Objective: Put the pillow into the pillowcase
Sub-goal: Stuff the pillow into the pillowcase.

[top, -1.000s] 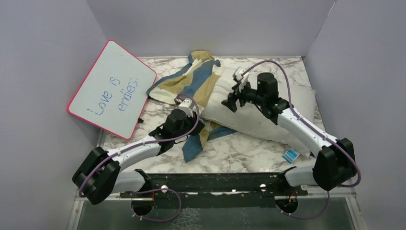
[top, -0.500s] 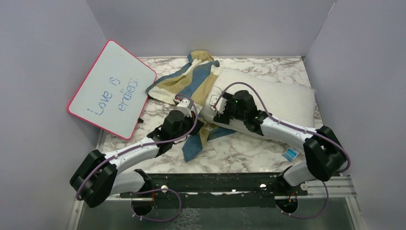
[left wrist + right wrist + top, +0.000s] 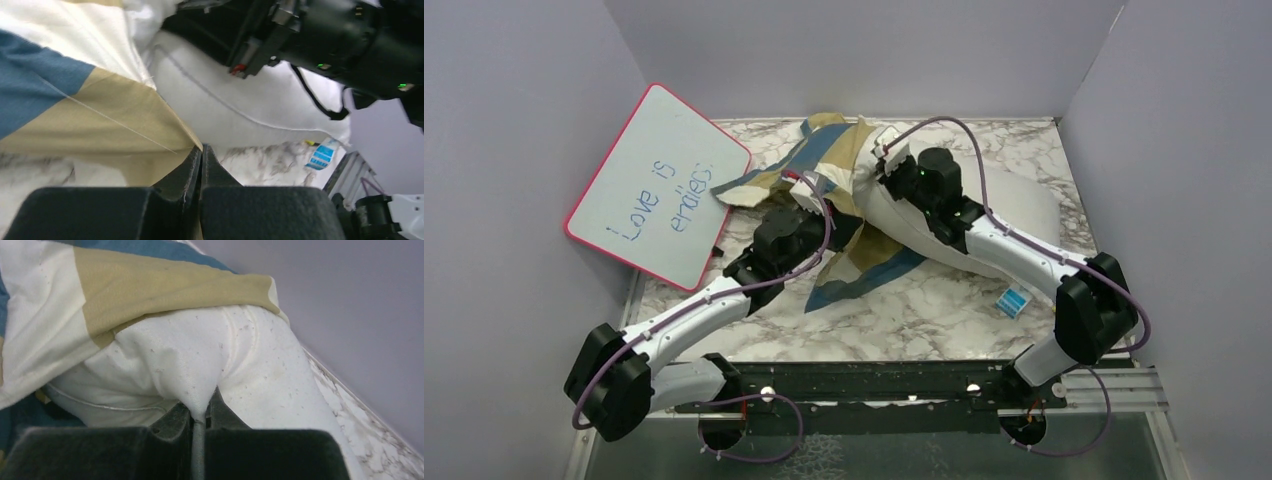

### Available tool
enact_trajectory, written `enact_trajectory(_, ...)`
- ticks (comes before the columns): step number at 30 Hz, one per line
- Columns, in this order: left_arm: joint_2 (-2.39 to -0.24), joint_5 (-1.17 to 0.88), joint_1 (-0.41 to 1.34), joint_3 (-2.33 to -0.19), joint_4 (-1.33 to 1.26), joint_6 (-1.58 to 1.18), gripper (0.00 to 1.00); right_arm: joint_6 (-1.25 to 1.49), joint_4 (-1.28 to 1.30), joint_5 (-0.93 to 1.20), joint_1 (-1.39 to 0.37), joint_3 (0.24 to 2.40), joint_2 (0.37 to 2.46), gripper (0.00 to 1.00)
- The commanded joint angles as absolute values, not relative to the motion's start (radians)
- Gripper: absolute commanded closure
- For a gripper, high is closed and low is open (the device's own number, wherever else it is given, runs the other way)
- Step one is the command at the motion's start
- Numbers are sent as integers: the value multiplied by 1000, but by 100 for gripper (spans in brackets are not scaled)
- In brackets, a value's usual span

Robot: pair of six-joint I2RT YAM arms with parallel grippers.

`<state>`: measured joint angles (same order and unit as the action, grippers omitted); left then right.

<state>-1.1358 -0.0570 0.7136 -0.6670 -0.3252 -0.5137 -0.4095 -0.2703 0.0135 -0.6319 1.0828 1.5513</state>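
Note:
The white pillow (image 3: 1014, 215) lies across the right of the marble table, its left end raised. My right gripper (image 3: 882, 178) is shut on a pinch of the pillow (image 3: 250, 370), white fabric bunched between the jaws (image 3: 199, 407). The checked blue, tan and cream pillowcase (image 3: 849, 160) drapes over that raised end (image 3: 150, 285) and trails toward the front (image 3: 864, 265). My left gripper (image 3: 816, 200) is shut on the pillowcase's tan edge (image 3: 100, 110), which runs into the jaw tips (image 3: 201, 148). The pillow (image 3: 240, 110) shows just behind it.
A pink-rimmed whiteboard (image 3: 659, 185) leans against the left wall. The pillow's blue tag (image 3: 1012, 301) lies on the marble (image 3: 320, 156). Grey walls close in the back and both sides. A black rail (image 3: 874, 385) runs along the front edge.
My right gripper came down, shut on the pillow's left end and lifted it toward the back left, dragging the pillow and tag left. My left gripper raised the pillowcase edge over that end.

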Motion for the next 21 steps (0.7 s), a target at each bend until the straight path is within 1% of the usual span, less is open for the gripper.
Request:
enact_trajectory(1, -1171, -252, 731, -739, -423, -480, 100, -144, -372, 16, -624, 1235, 1547, 99)
enact_trajectory(6, -1222, -305, 789, -751, -506, -483, 100, 90, -342, -32, -597, 1303, 1568, 99)
enact_trajectory(9, -1273, -340, 802, -789, -518, -494, 100, 220, -305, 26, -564, 1341, 1590, 99)
enact_trajectory(10, -1278, -333, 802, -794, -517, -492, 98, 250, -294, 51, -554, 1351, 1595, 99)
enact_trajectory(12, -1260, -291, 802, -788, -517, -476, 85, 301, -279, 95, -539, 1367, 1597, 100)
enact_trajectory(14, -1222, -233, 802, -769, -512, -446, 69, 331, -271, 137, -528, 1380, 1590, 100)
enact_trajectory(16, -1177, -166, 802, -745, -501, -410, 56, 343, -243, 163, -518, 1410, 1587, 100)
enact_trajectory(18, -1135, -110, 802, -717, -493, -370, 47, 366, -222, 176, -506, 1435, 1581, 99)
enact_trajectory(21, -1087, -61, 802, -671, -475, -305, 37, 421, -224, 191, -474, 1448, 1570, 100)
